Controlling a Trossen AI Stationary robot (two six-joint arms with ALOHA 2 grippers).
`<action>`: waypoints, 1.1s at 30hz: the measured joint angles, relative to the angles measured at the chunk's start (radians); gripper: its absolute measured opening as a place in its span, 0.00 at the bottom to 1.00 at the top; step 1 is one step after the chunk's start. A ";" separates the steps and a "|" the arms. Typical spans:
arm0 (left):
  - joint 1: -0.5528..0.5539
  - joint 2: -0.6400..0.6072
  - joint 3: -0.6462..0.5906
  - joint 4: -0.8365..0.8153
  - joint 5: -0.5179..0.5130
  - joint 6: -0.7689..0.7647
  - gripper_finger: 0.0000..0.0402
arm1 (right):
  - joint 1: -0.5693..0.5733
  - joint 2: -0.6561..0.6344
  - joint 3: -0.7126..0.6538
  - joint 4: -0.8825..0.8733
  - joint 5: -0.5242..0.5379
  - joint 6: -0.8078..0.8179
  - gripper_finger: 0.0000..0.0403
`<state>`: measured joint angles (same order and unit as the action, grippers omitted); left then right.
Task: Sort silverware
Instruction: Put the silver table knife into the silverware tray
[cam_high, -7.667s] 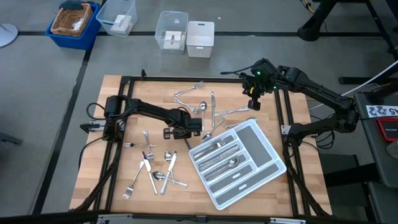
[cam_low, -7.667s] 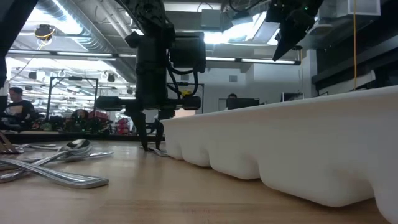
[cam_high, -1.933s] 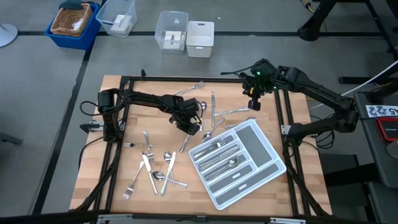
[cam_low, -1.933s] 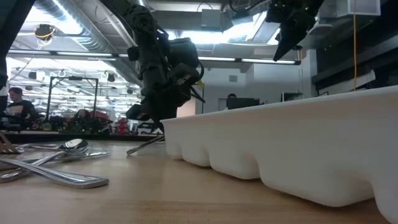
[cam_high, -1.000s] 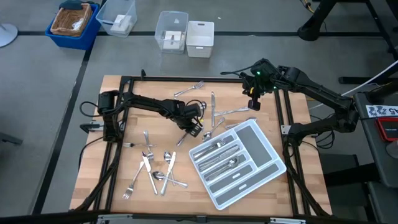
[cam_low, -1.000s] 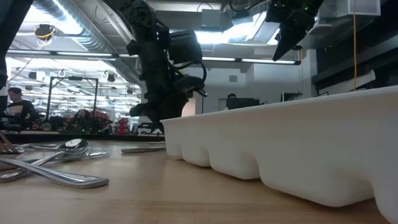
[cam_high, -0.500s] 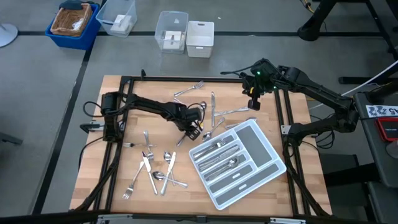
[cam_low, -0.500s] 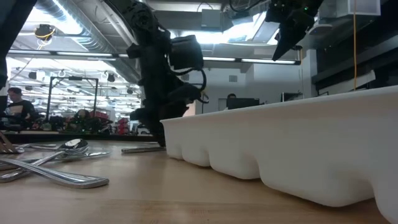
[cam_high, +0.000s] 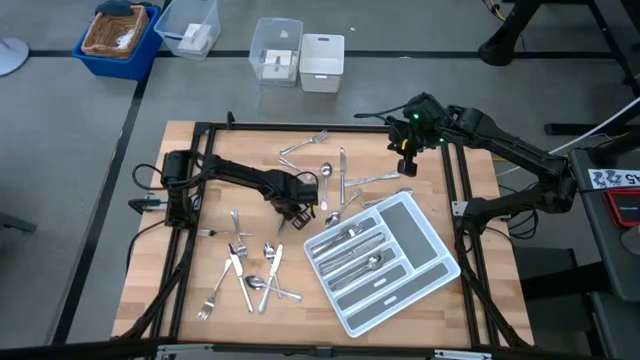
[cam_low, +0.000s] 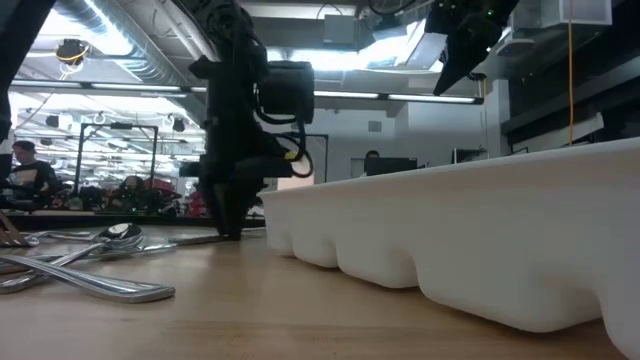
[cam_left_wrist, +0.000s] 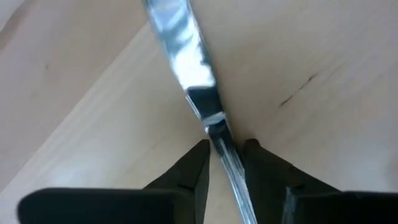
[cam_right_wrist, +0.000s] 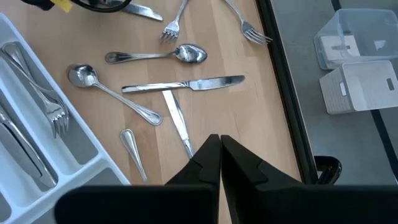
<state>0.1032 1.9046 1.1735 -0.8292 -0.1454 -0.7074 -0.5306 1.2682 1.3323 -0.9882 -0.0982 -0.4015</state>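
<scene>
L gripper (cam_high: 291, 213) now down astride knife (cam_left_wrist: 186, 56); was raised.

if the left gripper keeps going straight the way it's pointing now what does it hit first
Probably the table knife lying between the fingers of the left gripper, then the wooden table under it. It points steeply down, fingers almost at the surface.

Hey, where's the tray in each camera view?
High view: tray lies right of centre, turned diagonally.
Low view: tray fills the right side, close to the camera.
Left wrist view: not in it.
Right wrist view: tray partly in view, beside a loose spoon.
Shared landmark: the wooden table.
</scene>
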 joint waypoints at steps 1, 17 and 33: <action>0.004 0.000 -0.001 -0.012 0.002 0.001 0.19 | 0.000 0.000 0.000 0.000 0.000 0.000 0.04; 0.062 0.000 -0.002 -0.022 0.083 0.059 0.05 | 0.000 0.000 0.000 -0.007 0.000 0.000 0.04; 0.062 -0.005 -0.001 0.001 0.130 0.029 0.04 | 0.000 0.000 0.000 -0.010 0.000 0.000 0.04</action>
<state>0.1654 1.9001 1.1721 -0.8278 -0.0151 -0.6783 -0.5308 1.2686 1.3323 -0.9977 -0.0982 -0.4015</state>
